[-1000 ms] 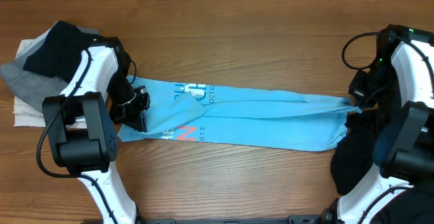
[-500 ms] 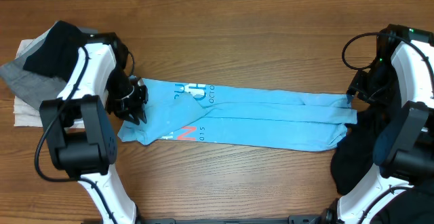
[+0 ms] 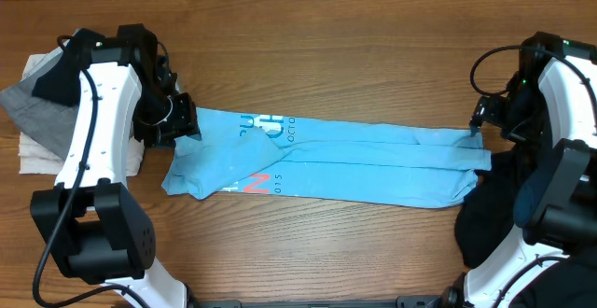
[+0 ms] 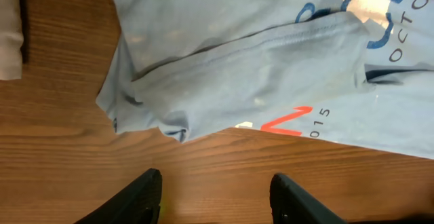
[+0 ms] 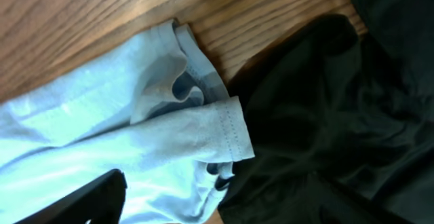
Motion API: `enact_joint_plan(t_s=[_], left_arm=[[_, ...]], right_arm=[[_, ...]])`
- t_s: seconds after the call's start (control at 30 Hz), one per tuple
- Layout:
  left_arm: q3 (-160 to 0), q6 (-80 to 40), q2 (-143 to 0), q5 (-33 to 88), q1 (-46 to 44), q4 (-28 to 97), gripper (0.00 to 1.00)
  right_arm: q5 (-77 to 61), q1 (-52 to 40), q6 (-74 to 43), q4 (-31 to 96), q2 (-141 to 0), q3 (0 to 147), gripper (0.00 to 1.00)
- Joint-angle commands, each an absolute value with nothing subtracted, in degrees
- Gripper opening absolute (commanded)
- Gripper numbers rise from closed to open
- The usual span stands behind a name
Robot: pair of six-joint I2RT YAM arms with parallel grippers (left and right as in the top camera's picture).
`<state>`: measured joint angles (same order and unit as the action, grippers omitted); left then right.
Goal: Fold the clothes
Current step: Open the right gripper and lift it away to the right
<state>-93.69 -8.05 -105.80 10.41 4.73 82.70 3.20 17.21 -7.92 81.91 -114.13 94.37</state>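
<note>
Both arms have let go since the earlier frames. The left gripper point(image 3: 179, 126) has lifted off the shirt's left end and drawn back toward the far side, and the right gripper point(image 3: 474, 121) has eased off the right end.

Nearest the robot, on the right, a black garment point(image 3: 490, 210) lies heaped, its edge touching the shirt's right end. Beyond it, the light blue T-shirt point(image 3: 354, 163) lies across the middle of the table point(image 3: 326, 47) as a long band, folded lengthwise, with part of the lettering showing near the left end. That end is rumpled and bulges, while the right end lies flatter, with its hem layers slightly offset.

Both grippers hover well above their ends of the shirt. In each wrist view the fingers stand spread with nothing between them. Farther left, a pile of grey, white and black cloth point(image 3: 37, 121) sits well apart from the shirt.

The lengthwise fold looks finished, so a crosswise fold is probably next. To do it well:
- Flatten the bunched left end first.
- Pinch through all layers at both corners of one end.
- On the right, pick up only blue cloth and leave the black garment behind.
- Carry the end over low so the edges meet squarely.
</note>
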Motion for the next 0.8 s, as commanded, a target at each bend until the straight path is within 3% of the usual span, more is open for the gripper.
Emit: enact_joint_plan(t_s=[0.0,0.4,0.63,0.7,0.77], left_arm=[[-93.86,-8.56,-105.32,10.04,4.84,81.71,0.55],[-93.86,-8.6,-105.32,10.09,4.84,80.6,0.55],[-93.86,-8.6,-105.32,10.07,4.84,80.71,0.55],[-93.86,-8.6,-105.32,10.07,4.84,80.75,0.56],[-93.86,-8.6,-105.32,10.07,4.84,80.77,0.56]], right_arm=[[2.28,19.18,-4.16,81.23,-115.18,93.49,0.92],[-5.54,20.36,3.77,69.78,-115.22,82.85,0.9],[-3.11,20.27,4.08,62.17,-115.22,79.44,0.91],[-4.49,20.34,4.14,64.18,-115.2,79.46,0.8],[-9.52,20.34,4.16,64.31,-114.85,79.96,0.8]])
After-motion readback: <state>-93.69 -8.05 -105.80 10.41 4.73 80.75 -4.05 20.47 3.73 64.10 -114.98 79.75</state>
